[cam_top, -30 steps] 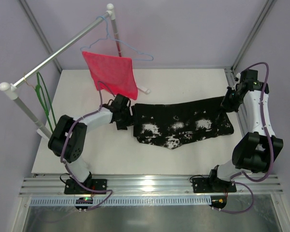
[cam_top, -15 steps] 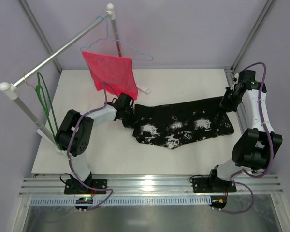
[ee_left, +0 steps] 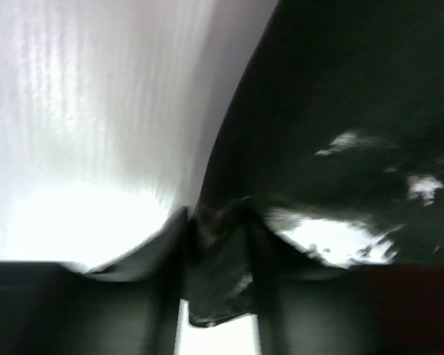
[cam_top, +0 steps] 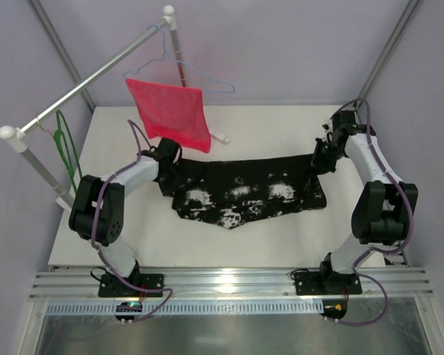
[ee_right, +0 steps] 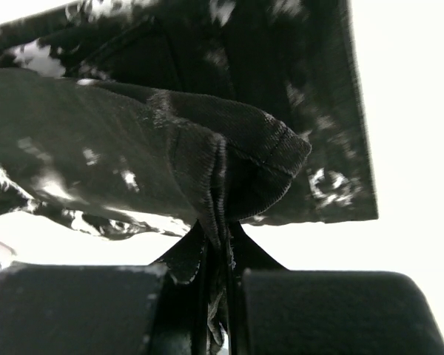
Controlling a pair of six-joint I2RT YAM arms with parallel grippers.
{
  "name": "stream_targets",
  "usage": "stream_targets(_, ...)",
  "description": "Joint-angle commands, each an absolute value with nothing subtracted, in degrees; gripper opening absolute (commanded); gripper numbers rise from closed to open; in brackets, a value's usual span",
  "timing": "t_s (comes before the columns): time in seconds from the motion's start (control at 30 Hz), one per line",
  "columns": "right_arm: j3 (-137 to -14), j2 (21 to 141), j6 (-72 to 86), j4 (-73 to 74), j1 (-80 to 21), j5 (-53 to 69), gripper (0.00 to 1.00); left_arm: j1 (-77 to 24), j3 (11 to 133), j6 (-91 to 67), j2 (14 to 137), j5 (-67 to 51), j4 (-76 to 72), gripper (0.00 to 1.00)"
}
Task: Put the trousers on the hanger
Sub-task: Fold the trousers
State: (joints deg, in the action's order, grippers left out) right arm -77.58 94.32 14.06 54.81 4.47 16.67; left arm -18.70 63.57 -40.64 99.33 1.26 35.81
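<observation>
The right pincer (ee_right: 218,248) and, seemingly, the left pincer (ee_left: 218,251) are closed on the black, white-splotched fabric trousers (cam_top: 244,194). Left of both, the thin green hanger (cam_top: 68,148) hangs bare.

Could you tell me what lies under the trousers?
Only white table shows around the trousers, gripped at both ends by the left pincer and right pincer; anything beneath the fabric is hidden.

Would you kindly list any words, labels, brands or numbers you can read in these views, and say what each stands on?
None can be read.
The trousers show only white splotches, no lettering.
The red cloth and the green hanger carry no visible marking.
Both wrist views are too close and blurred to show any print.
</observation>
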Motion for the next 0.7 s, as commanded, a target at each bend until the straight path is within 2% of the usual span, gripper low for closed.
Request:
stream_targets(0.0, -83.40, 93.78, 12.49, 54.66, 6.15, 10.99, 0.04, -18.28, 63.28, -39.11, 95.64, 8.43, 41.22, 0.43)
stream_targets(0.07, -83.24, 93.78, 11.69, 54.93, 6.33, 10.81, 0.06, -18.37, 63.46, -38.85, 94.66, 8.18, 41.05, 0.53)
stream_targets(0.17, -79.90, 95.00, 11.42, 52.57, 7.03, 9.14, 0.14, -18.37, 64.77, -38.15, 93.87, 6.86, 41.66, 0.56)
stream_targets(0.2, -79.28, 96.05, 11.43, 52.12, 7.21, 8.88, 0.28, -18.46, 65.12, -37.97, 93.95, 7.12, 42.01, 0.56)
stream_targets(0.3, -78.49, 100.01, 11.51, 51.33, 7.29, 6.42, 0.46, -18.46, 66.27, -37.27, 93.69, 8.26, 43.50, 0.58)
stream_targets(0.4, -80.41, 101.86, 12.21, 53.43, 7.29, -1.82, 0.50, -18.63, 66.88, -36.57, 92.38, 8.53, 44.47, 0.58)
stream_targets(0.53, -83.23, 98.54, 14.58, 57.12, 6.86, -6.67, 0.50, -21.35, 69.34, -33.93, 89.65, 6.43, 45.26, 0.58)
stream_targets(0.6, -83.85, 95.29, 15.64, 56.87, 6.07, -5.20, 0.48, -23.02, 71.27, -33.22, 88.86, 3.62, 44.39, 0.59)
stream_targets(0.67, -80.88, 93.35, 15.64, 51.88, 4.92, 4.97, 0.47, -25.48, 71.54, -33.40, 88.86, -2.09, 42.55, 0.59)
